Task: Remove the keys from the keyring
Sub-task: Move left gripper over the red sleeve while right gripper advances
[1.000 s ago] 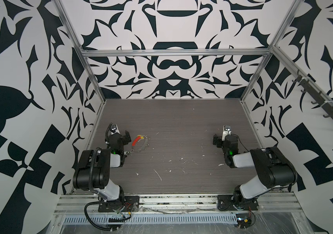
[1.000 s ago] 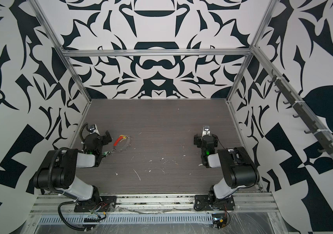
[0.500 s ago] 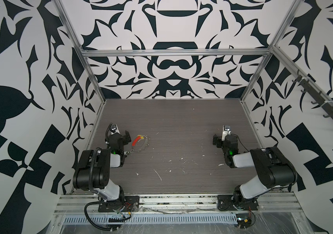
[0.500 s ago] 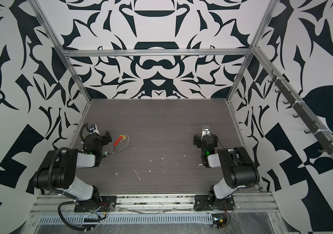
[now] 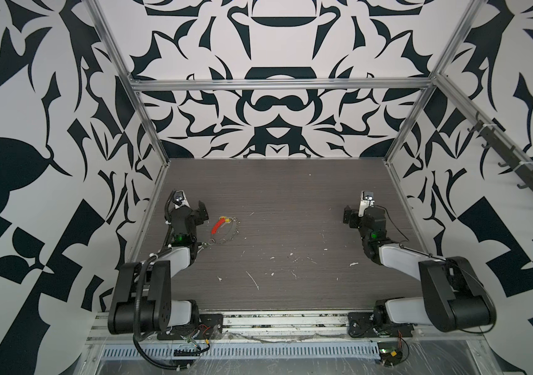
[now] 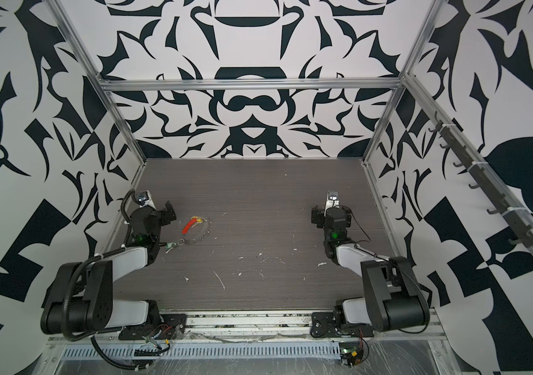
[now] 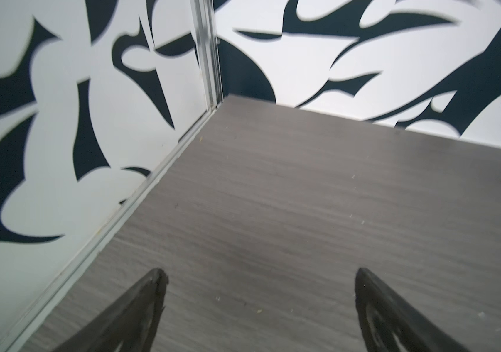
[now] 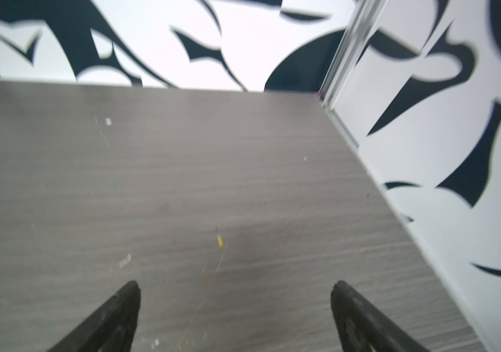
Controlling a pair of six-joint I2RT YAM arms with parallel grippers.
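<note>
Silver wire keyring [image 6: 181, 242], red-ended strip [image 6: 188, 226]

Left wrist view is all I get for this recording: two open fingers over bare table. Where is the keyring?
Observer: The keyring lies on the table, just right of the left gripper in both top views, not gripped.
Operator: Are the keys off it?
Observer: Too small to tell; a yellow key sits by the strip's red end.
Operator: And the right arm?
Observer: The right gripper is open and holds nothing, far across the table from the keyring.
</note>
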